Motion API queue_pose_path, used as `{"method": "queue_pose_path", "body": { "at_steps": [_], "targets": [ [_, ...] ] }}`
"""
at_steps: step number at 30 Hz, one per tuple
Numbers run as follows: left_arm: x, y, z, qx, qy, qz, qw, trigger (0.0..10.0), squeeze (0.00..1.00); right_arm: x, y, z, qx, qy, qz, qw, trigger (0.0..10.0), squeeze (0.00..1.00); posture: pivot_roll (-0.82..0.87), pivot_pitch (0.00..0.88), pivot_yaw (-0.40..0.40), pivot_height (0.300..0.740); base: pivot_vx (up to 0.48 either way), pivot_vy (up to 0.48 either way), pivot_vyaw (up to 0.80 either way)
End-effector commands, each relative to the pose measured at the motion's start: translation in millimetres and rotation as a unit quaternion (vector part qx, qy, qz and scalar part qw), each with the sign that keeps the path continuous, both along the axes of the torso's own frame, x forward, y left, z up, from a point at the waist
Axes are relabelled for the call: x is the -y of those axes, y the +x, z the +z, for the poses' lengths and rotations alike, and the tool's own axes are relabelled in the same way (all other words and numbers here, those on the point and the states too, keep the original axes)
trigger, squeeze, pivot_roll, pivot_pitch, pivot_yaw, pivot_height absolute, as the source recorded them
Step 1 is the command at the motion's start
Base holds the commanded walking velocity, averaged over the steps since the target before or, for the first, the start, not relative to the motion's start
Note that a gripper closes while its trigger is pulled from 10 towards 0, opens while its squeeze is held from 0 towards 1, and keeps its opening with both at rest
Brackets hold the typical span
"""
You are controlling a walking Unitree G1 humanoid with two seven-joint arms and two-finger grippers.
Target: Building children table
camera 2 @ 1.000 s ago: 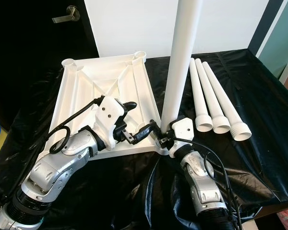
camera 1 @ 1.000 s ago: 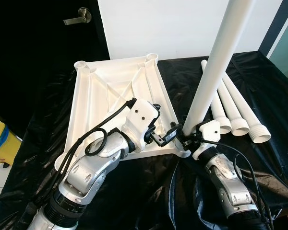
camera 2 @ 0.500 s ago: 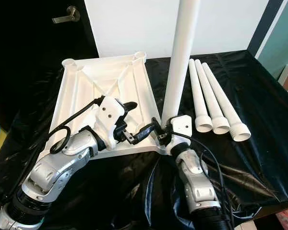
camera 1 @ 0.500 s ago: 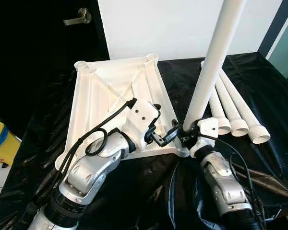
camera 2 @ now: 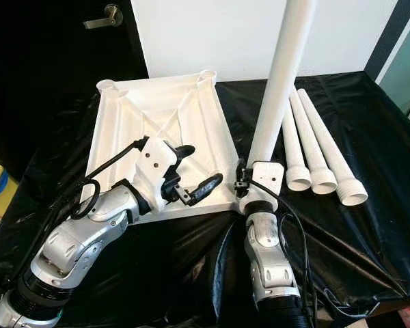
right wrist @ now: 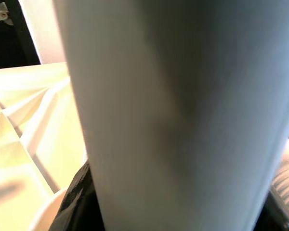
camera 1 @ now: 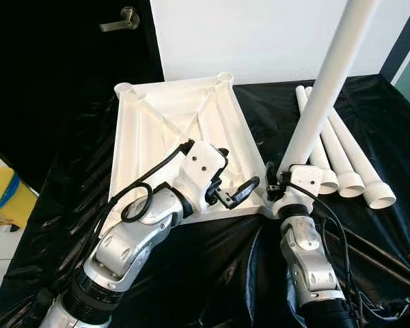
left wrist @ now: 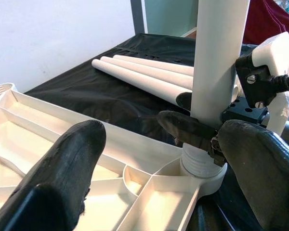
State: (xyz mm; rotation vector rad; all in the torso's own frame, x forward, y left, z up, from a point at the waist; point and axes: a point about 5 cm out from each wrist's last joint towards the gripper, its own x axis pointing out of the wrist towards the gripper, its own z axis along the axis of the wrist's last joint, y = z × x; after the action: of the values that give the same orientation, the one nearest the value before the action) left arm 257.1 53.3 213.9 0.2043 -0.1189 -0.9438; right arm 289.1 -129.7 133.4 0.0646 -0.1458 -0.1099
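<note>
Left eye view, nearest you: both silver arms reach forward over the black sheet (camera 1: 212, 273) that covers the work surface. Your right gripper (camera 1: 279, 189) is clamped on the base of the upright table leg (camera 1: 322, 96), its fingers closed around the white tube just above the threaded end. In the left wrist view that threaded end sits in the corner socket (left wrist: 202, 171) of the tabletop (camera 1: 171, 130), and one black finger (left wrist: 185, 129) of the right gripper presses against the tube. The leg stands nearly vertical, tilted slightly toward your right at the top. Your left gripper (camera 1: 234, 193) hovers over the near edge of the tabletop, just beside that corner, fingers spread wide and holding nothing. The tabletop lies upside down, ribbed underside up, with further sockets at its far corners. Beyond the right gripper, three spare legs (camera 1: 342, 164) lie side by side on the sheet, threaded ends toward you. Farthest back you have a white wall (camera 1: 273, 34), and to your left a dark door with a lever handle (camera 1: 123, 19).
</note>
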Motion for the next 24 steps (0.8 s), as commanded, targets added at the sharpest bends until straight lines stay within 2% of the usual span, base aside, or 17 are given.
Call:
{"method": "queue_pose_path", "body": {
  "at_steps": [1,5,6,12,14,17,18,19,21,22,23,24],
  "targets": [
    [1.1,-2.2,1,0.003,0.010,-0.029,1.000,10.0,0.00,2.8,-3.7,-25,-0.061,0.019,-0.019,0.998,10.0,0.00,-0.04,0.085,0.049,0.740,0.000,0.000,0.00],
    [0.6,-1.4,2,0.004,0.008,-0.027,1.000,10.0,0.00,1.6,-2.4,-18,-0.037,0.019,0.008,0.999,10.0,0.00,-0.05,0.083,0.047,0.740,0.000,0.000,0.00],
    [0.0,-0.5,2,0.005,0.007,-0.025,1.000,10.0,0.00,4.4,-1.0,-10,-0.009,0.020,0.035,0.999,10.0,1.00,-0.05,0.080,0.046,0.740,0.000,0.000,0.00],
    [0.5,-0.2,2,0.006,0.007,-0.024,1.000,10.0,0.00,12.6,2.9,0,0.018,0.011,0.073,0.997,10.0,1.00,-0.05,0.078,0.043,0.740,0.000,0.000,0.00],
    [0.8,0.0,2,0.006,0.006,-0.024,1.000,10.0,0.00,19.9,6.6,7,0.032,-0.003,0.109,0.994,10.0,1.00,-0.05,0.077,0.043,0.740,0.000,0.000,0.00],
    [0.9,0.1,2,0.006,0.006,-0.024,1.000,10.0,0.00,22.4,7.7,9,0.036,-0.007,0.120,0.992,10.0,1.00,-0.05,0.077,0.043,0.740,0.000,0.000,0.00],
    [1.0,0.1,2,0.006,0.005,-0.024,1.000,10.0,0.00,24.2,9.4,13,0.040,-0.021,0.150,0.988,10.0,0.00,-0.05,0.077,0.043,0.740,0.000,0.000,0.00],
    [1.0,0.1,2,0.006,0.005,-0.024,1.000,10.0,0.00,24.2,9.4,13,0.040,-0.021,0.150,0.988,10.0,0.00,-0.05,0.077,0.043,0.740,0.000,0.000,0.00],
    [1.1,1.0,2,0.007,0.005,-0.025,1.000,10.0,0.00,27.3,13.8,18,0.037,-0.054,0.227,0.972,10.0,0.00,-0.06,0.072,0.044,0.740,0.000,0.000,0.00],
    [1.1,1.0,2,0.007,0.005,-0.025,1.000,10.0,0.00,27.3,13.8,18,0.037,-0.054,0.227,0.972,10.0,0.00,-0.06,0.072,0.044,0.740,0.000,0.000,0.00],
    [1.2,2.0,3,0.008,0.005,-0.025,1.000,10.0,0.00,29.4,17.0,17,0.022,-0.079,0.282,0.956,10.0,0.00,-0.06,0.069,0.046,0.740,0.000,0.000,0.00],
    [1.2,2.0,3,0.008,0.005,-0.025,1.000,10.0,0.00,29.4,17.0,17,0.022,-0.079,0.282,0.956,10.0,0.00,-0.06,0.069,0.046,0.740,0.000,0.000,0.00]
  ]
}}
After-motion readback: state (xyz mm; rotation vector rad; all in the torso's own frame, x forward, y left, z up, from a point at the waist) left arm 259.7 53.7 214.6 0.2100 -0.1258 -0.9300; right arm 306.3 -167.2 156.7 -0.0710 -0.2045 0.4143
